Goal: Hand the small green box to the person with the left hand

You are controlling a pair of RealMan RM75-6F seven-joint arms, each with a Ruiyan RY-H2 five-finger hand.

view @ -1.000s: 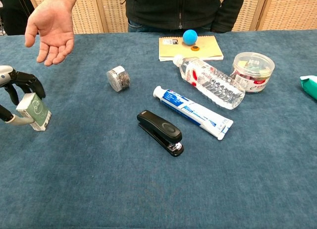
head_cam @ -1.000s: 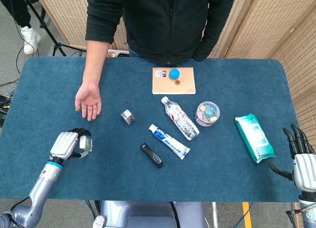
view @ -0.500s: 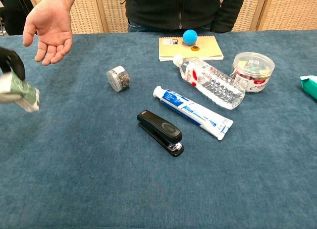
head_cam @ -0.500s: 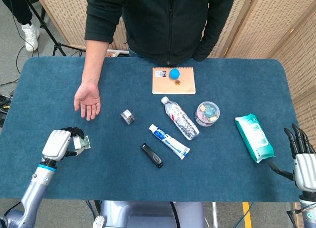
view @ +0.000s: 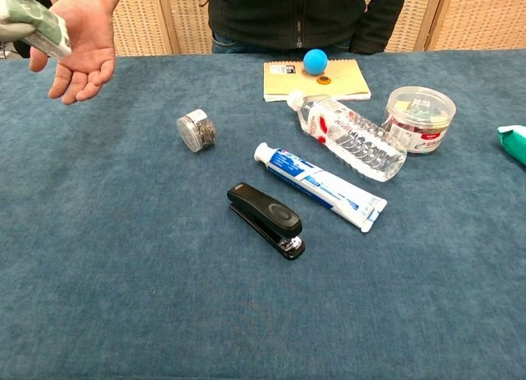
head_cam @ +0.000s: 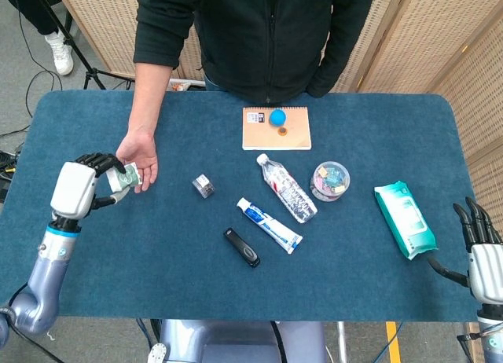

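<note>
Your left robot hand [head_cam: 76,188] grasping small green-and-white cardboard box [head_cam: 128,174], raised off blue felt surface [head_cam: 157,269], box touching or just over person's open palm [head_cam: 141,155]

Box looks light, stiff but crushable – judge gentle pinch on flat side faces enough; smooth card may slip, keep it level until palm takes weight

Right robot hand [head_cam: 481,253] idle at surface edge, fingers spread, holding nothing

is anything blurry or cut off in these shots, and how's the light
Head view: even, soft light with faint shadows, and everything is sharp, including the left hand holding the small green box. Chest view: the box is motion-smeared and cropped at the top-left corner, while the stapler and toothpaste tube stay crisp.
</note>
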